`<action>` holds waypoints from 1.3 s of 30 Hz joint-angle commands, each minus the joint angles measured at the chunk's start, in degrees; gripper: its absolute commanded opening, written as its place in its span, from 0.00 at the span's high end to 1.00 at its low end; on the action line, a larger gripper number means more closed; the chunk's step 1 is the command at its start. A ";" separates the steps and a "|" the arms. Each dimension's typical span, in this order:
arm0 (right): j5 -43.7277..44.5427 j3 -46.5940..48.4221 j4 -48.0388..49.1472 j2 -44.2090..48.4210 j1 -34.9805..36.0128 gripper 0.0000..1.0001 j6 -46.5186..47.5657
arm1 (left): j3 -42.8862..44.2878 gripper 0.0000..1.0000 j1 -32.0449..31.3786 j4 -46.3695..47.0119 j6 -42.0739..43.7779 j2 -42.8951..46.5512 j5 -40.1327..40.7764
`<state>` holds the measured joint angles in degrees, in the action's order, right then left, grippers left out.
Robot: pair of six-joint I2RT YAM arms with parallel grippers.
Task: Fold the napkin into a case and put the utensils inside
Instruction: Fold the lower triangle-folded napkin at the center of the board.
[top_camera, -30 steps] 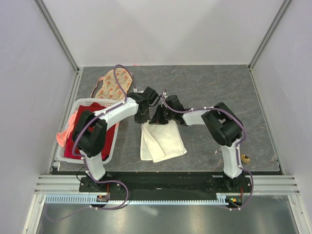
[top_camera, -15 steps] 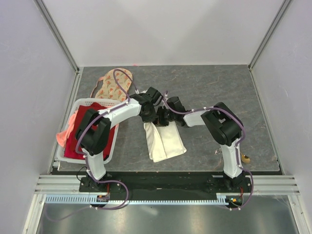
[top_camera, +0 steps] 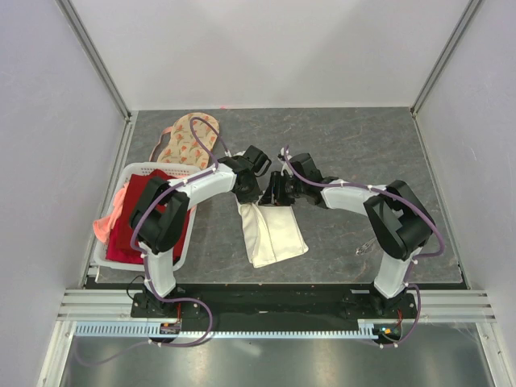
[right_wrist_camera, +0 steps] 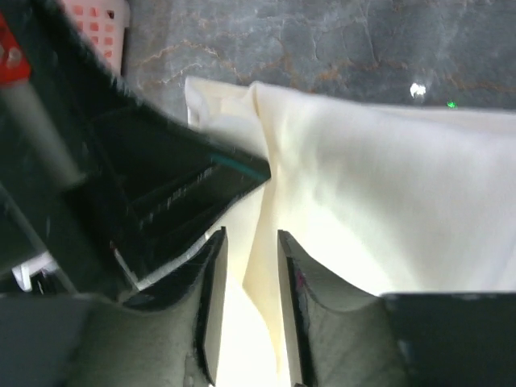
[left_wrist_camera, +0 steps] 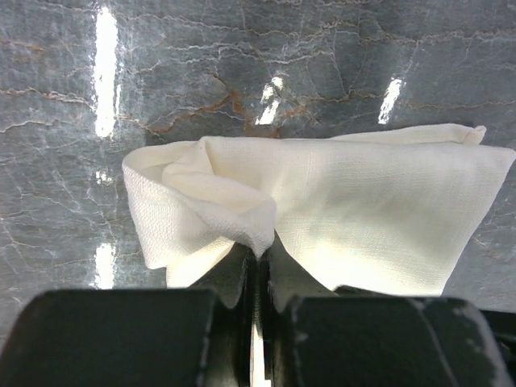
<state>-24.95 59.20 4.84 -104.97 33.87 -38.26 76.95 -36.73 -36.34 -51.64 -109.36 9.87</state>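
The napkin (top_camera: 274, 232) is seen on the grey marbled table (top_camera: 347, 145), between the 2 arms and near the table's middle. It is folded into a layered, roughly rectangular shape, with its far edge under both grippers.

The left gripper (top_camera: 256, 196) is set at the napkin's far left corner. In the left wrist view its jaws (left_wrist_camera: 256, 254) are pressed together on 1 raised fold of the cream cloth (left_wrist_camera: 363, 218), which is bunched and curled over at that corner while the rest lies flat.

The right gripper (top_camera: 276, 196) is placed just beside the left one, over the same far edge. In the right wrist view its fingers (right_wrist_camera: 211, 298) are parted by a narrow gap, and an edge of the napkin (right_wrist_camera: 387, 201) is seen in that gap. Whether the cloth is touched by the pads cannot be told.

A white basket (top_camera: 142, 167) is seen at the table's left edge, with a red cloth (top_camera: 133, 222) inside it. A peach floral cloth (top_camera: 185, 141) lies beyond the basket. Near the right arm's base, well apart from the napkin, a slim object (top_camera: 364, 248) lies on the table; it is possibly 1 of the utensils, but it is too small to be sure.
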 commanded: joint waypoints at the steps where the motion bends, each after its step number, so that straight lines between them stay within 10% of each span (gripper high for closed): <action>1: -0.80 -3.38 -2.29 4.15 -0.12 0.55 3.89 | 0.40 0.98 -0.10 2.06 -2.06 -0.68 0.06; 23: 3.77 -18.68 -0.54 18.92 14.47 0.26 -4.54 | 2.15 0.98 -0.10 1.97 -2.50 -3.05 0.24; 39: 2.10 -20.17 5.71 14.44 16.41 0.59 -7.97 | 3.47 0.98 -0.10 1.97 -2.24 -3.84 -0.29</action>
<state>-23.07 39.88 8.14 -90.00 50.11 -45.43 78.56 -36.73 -35.64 -51.75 -112.68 9.80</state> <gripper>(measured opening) 0.516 0.043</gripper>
